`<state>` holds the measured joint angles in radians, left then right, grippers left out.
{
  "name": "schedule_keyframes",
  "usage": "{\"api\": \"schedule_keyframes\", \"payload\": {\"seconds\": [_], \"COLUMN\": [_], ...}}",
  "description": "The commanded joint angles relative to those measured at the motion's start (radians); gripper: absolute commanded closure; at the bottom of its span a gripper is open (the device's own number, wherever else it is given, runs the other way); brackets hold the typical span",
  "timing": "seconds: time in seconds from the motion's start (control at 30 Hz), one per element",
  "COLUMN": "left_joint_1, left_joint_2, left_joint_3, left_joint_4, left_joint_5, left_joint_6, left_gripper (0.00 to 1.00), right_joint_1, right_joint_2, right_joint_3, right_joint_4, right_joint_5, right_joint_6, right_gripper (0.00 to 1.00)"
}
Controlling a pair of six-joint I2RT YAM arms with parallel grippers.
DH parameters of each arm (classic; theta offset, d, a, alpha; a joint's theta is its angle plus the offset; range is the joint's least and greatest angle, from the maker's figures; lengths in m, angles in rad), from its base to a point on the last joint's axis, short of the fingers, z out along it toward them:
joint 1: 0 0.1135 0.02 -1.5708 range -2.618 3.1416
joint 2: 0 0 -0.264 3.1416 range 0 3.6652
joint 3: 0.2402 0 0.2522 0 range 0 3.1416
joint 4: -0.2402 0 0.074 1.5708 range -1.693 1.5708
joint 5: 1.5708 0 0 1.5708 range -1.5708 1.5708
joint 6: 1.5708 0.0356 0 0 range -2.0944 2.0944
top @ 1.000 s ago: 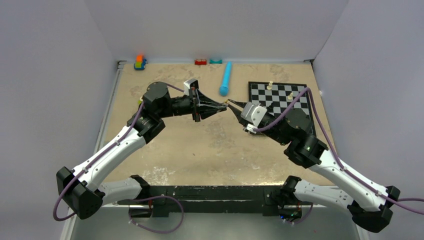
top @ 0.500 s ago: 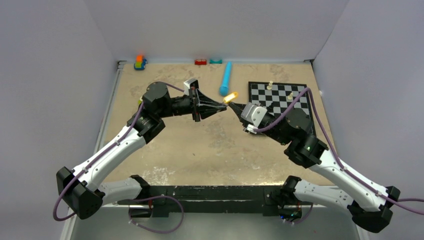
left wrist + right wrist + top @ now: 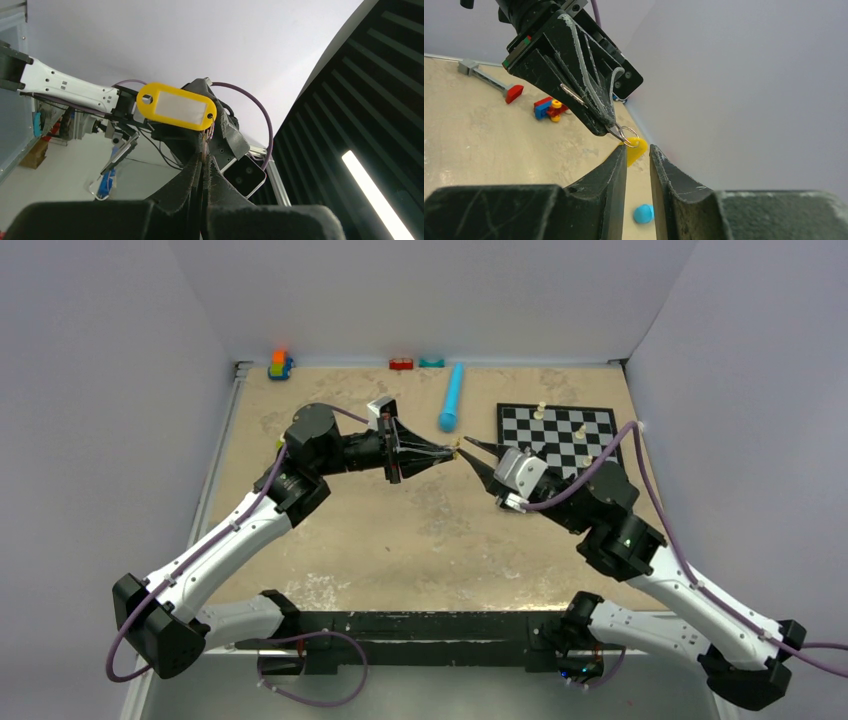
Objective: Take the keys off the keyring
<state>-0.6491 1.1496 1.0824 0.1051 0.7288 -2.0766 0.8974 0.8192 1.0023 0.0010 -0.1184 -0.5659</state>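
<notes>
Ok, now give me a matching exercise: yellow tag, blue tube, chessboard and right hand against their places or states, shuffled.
1 yellow tag
2 blue tube
3 chessboard
4 right hand

A open, empty
B flat on the table, right side
C on the ring at the left hand tips
D lying at the back, in the middle

Pairs: 1-C, 2-D, 3-B, 4-A

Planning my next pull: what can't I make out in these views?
- The keys: top view too small where left hand and right hand meet.
- The keyring: left wrist view, partly hidden between left hand's fingers.
- The yellow tag: right wrist view, partly behind right hand's fingers.
</notes>
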Motion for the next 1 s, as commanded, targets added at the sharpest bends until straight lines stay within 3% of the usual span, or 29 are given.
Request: {"api": "schedule_keyframes", "payload": {"seconds": [0.0,0.5,0.7,0.97], "left_joint_1": [0.002,0.003,0.003,0.003], "left_joint_2": [-0.024,-0.024,-0.021,-0.017], "left_joint_3": [0.020,0.020,0.023,0.034], "left_joint_4": [0.035,0.039,0.043,0.044], "left_joint_5": [0.005,0.010,0.010,0.014], "left_joint_6": [-0.008,-0.007,-0.007,-0.005], "left_gripper": [1.00,1.00,1.00,1.00], "right_joint_1": [0.004,0.006,0.006,0.008], "right_joint_2": [-0.006,0.027,0.035,0.040], "right_joint_3": [0.043,0.061,0.068,0.066], "right_joint_4": [0.009,0.034,0.016,0.018], "right_joint_5": [0.006,-0.017,-0.029,-0.035], "right_joint_6": [-0.004,0.005,0.004,0.007], "right_gripper": [0.73,0.75,0.90,0.97]}}
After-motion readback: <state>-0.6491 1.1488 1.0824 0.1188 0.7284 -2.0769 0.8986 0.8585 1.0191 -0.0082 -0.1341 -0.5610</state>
